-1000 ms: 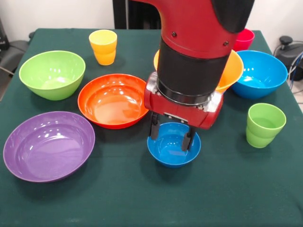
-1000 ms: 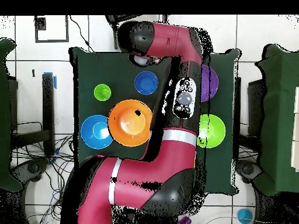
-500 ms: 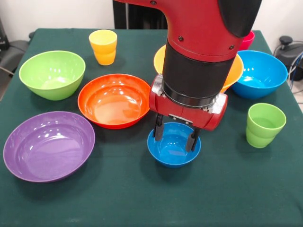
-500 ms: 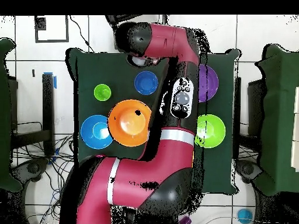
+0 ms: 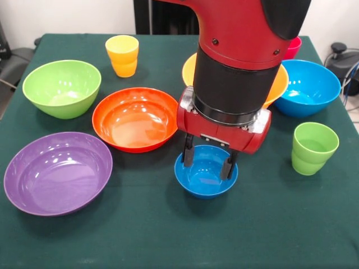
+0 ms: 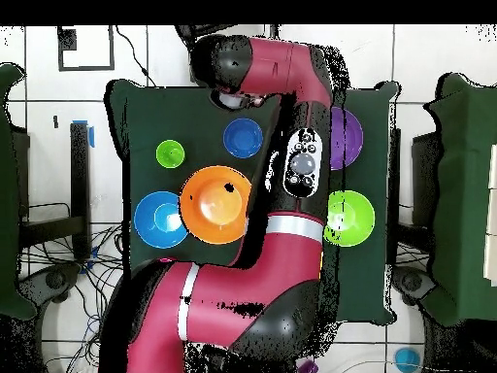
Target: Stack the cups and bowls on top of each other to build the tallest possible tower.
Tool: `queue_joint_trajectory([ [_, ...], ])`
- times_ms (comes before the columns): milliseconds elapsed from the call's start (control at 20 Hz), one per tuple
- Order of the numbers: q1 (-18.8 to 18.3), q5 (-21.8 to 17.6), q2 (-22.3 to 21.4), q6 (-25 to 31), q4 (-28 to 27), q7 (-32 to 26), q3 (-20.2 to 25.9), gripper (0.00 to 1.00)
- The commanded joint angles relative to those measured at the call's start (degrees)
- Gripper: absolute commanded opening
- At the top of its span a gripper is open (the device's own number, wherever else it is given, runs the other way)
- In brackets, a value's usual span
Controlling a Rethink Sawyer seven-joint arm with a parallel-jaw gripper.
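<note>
Blue is the bowl your gripper (image 5: 206, 162) hangs in front of: the small blue bowl (image 5: 205, 178) sits on the green cloth of the table (image 5: 168, 235) toward the near edge, and you can see the two dark fingers (image 5: 188, 156) spread apart, both high above the table, with nothing clamped between them; they do not touch the rim. No tower stands here; every piece lies singly on the cloth. Just left of the arm is the orange-red bowl (image 5: 133, 118); further left, the lime green bowl (image 5: 61, 87); in front of that, the wide purple bowl (image 5: 57, 171). The yellow cup (image 5: 122, 55) stands upright behind the orange-red bowl. To the right you have the light green cup (image 5: 314, 148), upright and well apart from the small blue bowl; behind it, a large blue bowl (image 5: 309, 87); the yellow-orange bowl (image 5: 276, 85) shows only partly behind the arm; a sliver of the red-pink cup (image 5: 291, 47) peeks out at the far edge. From overhead, the yellow-orange bowl (image 6: 215, 204) overlaps the rim of a blue bowl (image 6: 158, 220).
</note>
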Motion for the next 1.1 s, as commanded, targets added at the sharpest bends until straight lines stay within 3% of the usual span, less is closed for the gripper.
queue_joint_trajectory([
  [50, 2.4, -1.2, -0.6, 1.4, 1.3, -8.3, 5.8, 1.0],
  [500, 3.4, -1.1, 0.8, 1.5, -0.4, -6.1, 5.3, 1.0],
  [1100, 3.1, -2.5, 4.1, -0.2, -3.1, -7.4, 4.4, 1.0],
])
